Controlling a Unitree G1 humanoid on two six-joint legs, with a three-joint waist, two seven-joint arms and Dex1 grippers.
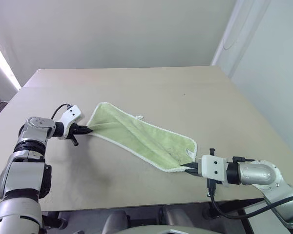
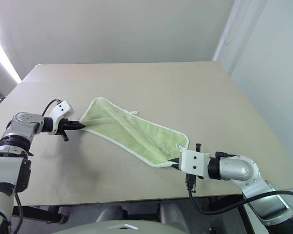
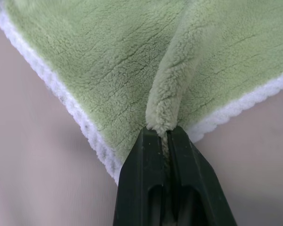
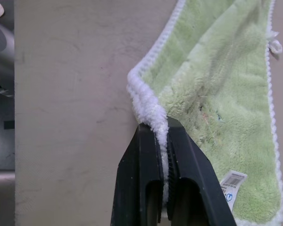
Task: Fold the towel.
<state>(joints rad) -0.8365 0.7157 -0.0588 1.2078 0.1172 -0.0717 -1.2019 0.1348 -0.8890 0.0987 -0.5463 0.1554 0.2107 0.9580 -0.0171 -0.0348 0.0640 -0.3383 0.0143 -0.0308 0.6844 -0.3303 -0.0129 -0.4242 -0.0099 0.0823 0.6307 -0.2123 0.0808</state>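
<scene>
Left eye view: towel [image 1: 139, 136] stretched diagonally across the table [image 1: 185, 92], sagging along a centre crease. Left gripper [image 1: 87, 129] pinching one end, right gripper [image 1: 189, 168] pinching the opposite end near the table's front edge. Small white loop [image 1: 140, 117] on the far trim.

Right eye view: same layout; no added detail.

Left wrist view: jaws pressed together on a narrow ridge of green pile, not on the white trim. Risk: thin bite, likely to slip out under tension.

Right wrist view: jaws clamped on the doubled white trim at a corner. Risk: uneven pull between the two holds, skewing the fold. White label [image 4: 232, 183] with a barcode beside the jaws; print too small to read.
</scene>
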